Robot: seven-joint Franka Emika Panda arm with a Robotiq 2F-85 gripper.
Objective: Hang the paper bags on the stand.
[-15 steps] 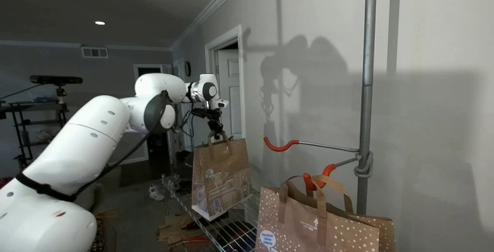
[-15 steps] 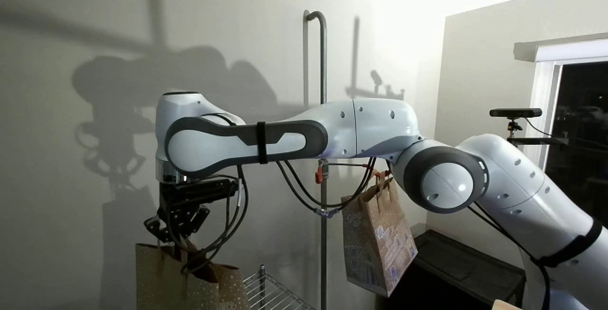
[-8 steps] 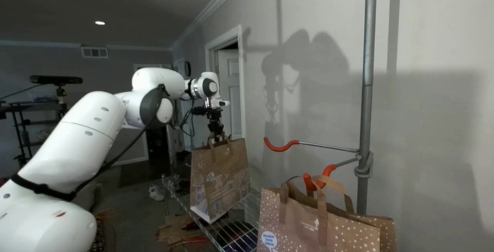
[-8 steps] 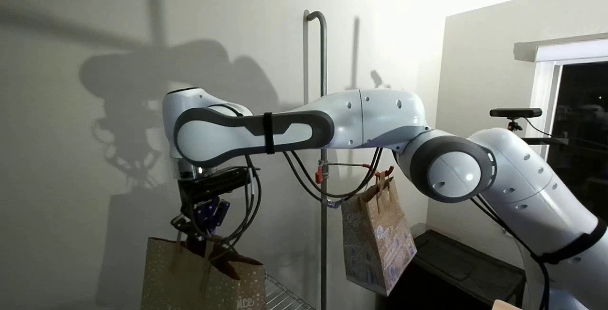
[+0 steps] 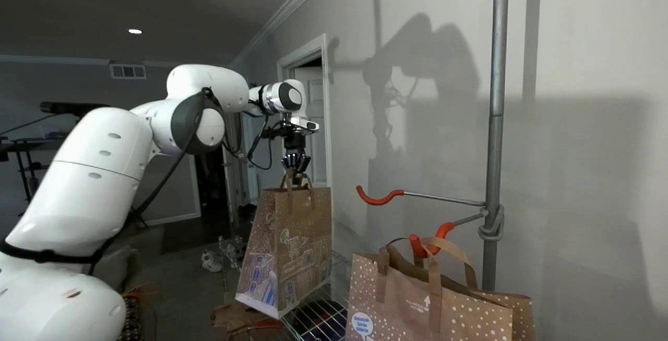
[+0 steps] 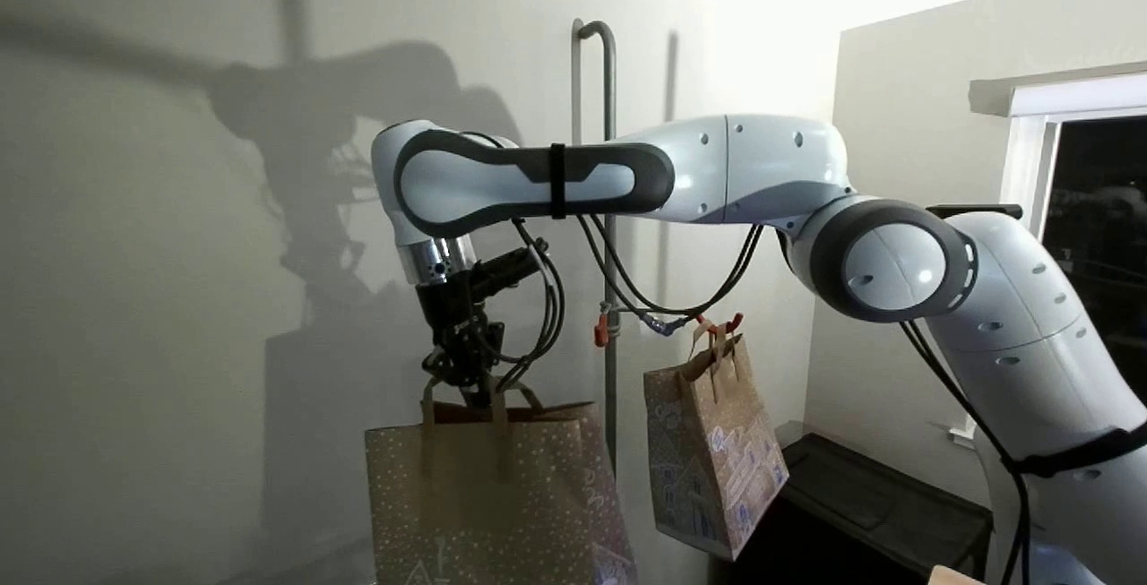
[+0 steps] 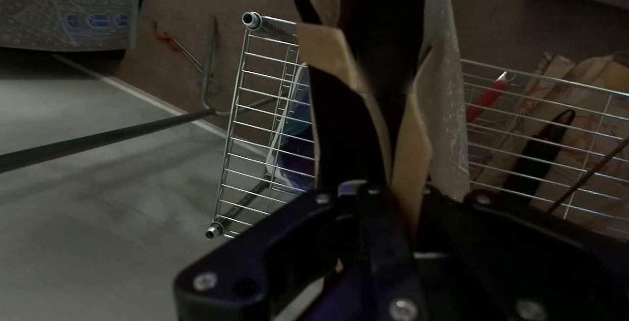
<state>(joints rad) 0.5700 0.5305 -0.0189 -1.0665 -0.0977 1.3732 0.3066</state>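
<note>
Kraft bag (image 5: 295, 247) hangs from my gripper (image 5: 296, 174), left of the stand (image 5: 497, 121) in both exterior views. Jaws narrow, pinched on the bag's loop handles (image 7: 413, 154) — wrist view has handle paper running in between them. Bag mouth points up at my gripper, base down; long axis close to vertical with a slight lean, base swung out away from the stand in an exterior view. Printed broad face shows there.

Second bag (image 6: 712, 451) is hung on the stand, handle looped over an orange-red hook (image 5: 444, 230). Right of the stand in an exterior view: mouth up, long axis leaning a bit, base kicked outward from the stand. Another hook (image 5: 380, 200) reaches out left of the stand, tip curled up.

Wire rack (image 5: 315, 317) sits left of the stand too, below the bag I'm holding — can't make out if the base touches it. My arm (image 6: 753, 168) crosses in front of the stand in an exterior view. Dark box (image 6: 883, 491) sits low, right of the stand, behind the hung bag.
</note>
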